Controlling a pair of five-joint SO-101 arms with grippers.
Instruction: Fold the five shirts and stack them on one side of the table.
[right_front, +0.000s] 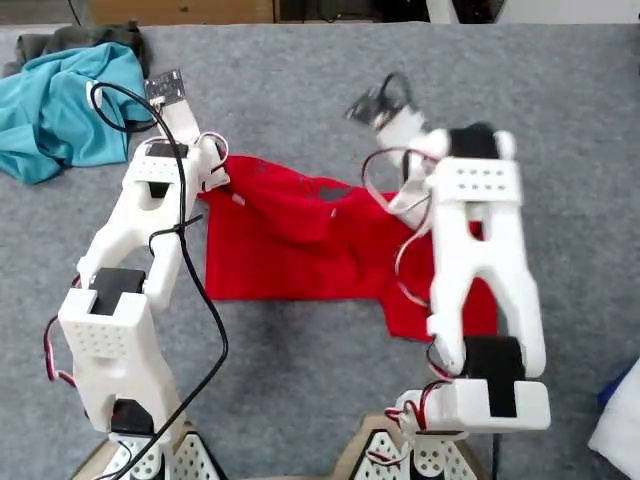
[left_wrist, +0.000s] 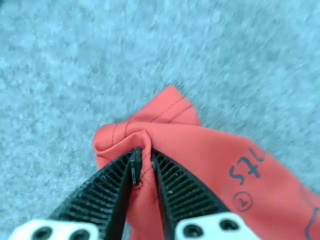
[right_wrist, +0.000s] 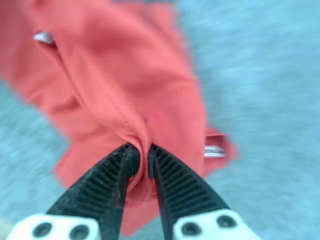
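Observation:
A red shirt (right_front: 290, 240) lies spread across the middle of the grey table. My left gripper (left_wrist: 143, 159) is shut on a bunched corner of the red shirt (left_wrist: 200, 150); in the high view that gripper (right_front: 212, 168) sits at the shirt's far left corner. My right gripper (right_wrist: 141, 156) is pinched shut on a fold of the red shirt (right_wrist: 125, 85), and its arm (right_front: 478, 230) covers the shirt's right side. A teal shirt (right_front: 60, 105) is crumpled at the far left corner of the table.
A dark olive garment (right_front: 75, 40) lies behind the teal shirt at the back edge. White and blue cloth (right_front: 620, 415) shows at the right edge. Bare grey table (right_front: 300, 380) stretches in front of the red shirt and along the back right.

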